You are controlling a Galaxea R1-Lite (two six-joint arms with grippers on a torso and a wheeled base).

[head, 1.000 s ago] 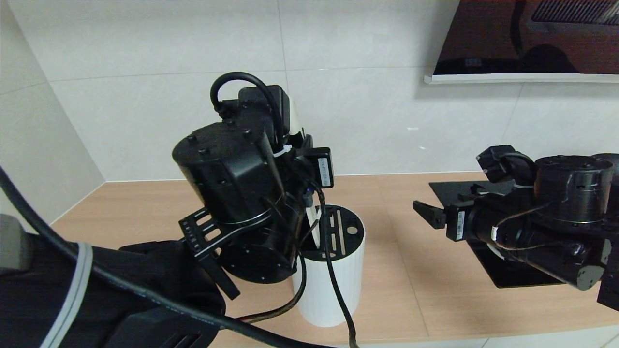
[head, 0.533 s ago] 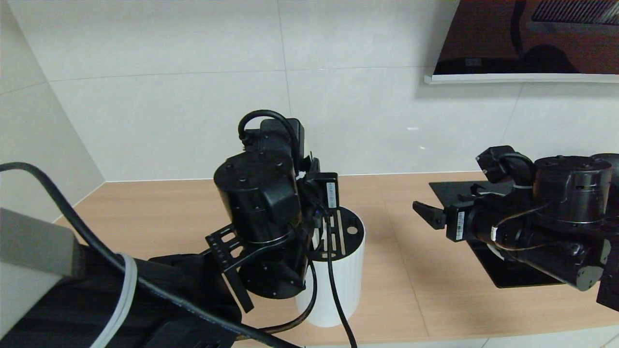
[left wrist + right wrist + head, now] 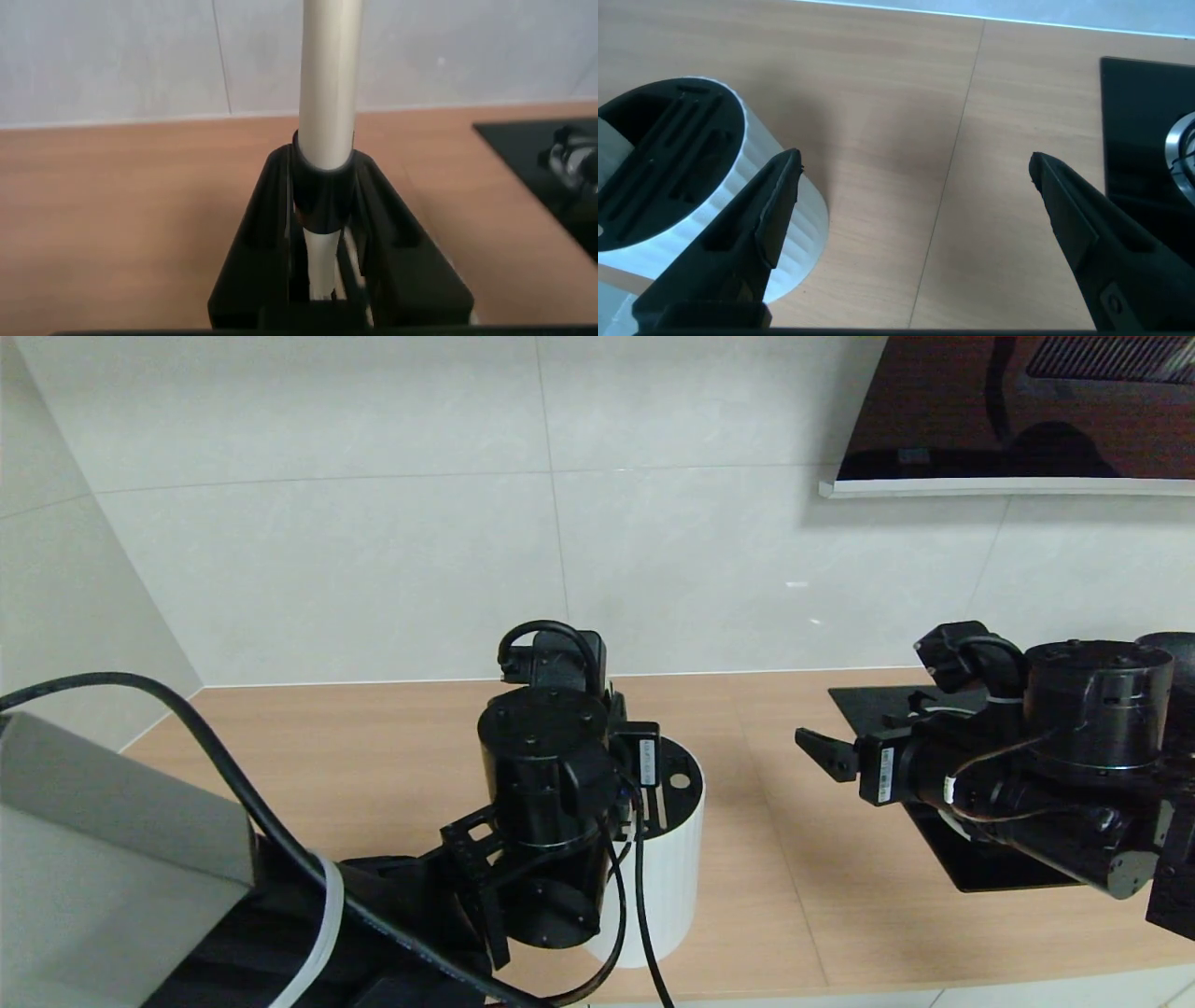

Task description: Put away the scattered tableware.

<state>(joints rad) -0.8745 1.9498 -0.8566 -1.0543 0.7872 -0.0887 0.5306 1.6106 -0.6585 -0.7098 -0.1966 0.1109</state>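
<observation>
Cream-handled utensil was clamped upright in the left gripper, slotted white holder right below, probably to drop straight into a slot. Right gripper hung wide open nearby.

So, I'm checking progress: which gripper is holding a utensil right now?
The left gripper: its fingers clamp a cream round-handled utensil at the white ribbed holder. The right gripper is open, empty.

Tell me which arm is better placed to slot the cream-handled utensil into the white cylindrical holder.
Left. The left gripper, jaws shut on the cream-handled utensil, is over the white cylindrical holder. The right gripper hangs beside it, jaws open and empty.
</observation>
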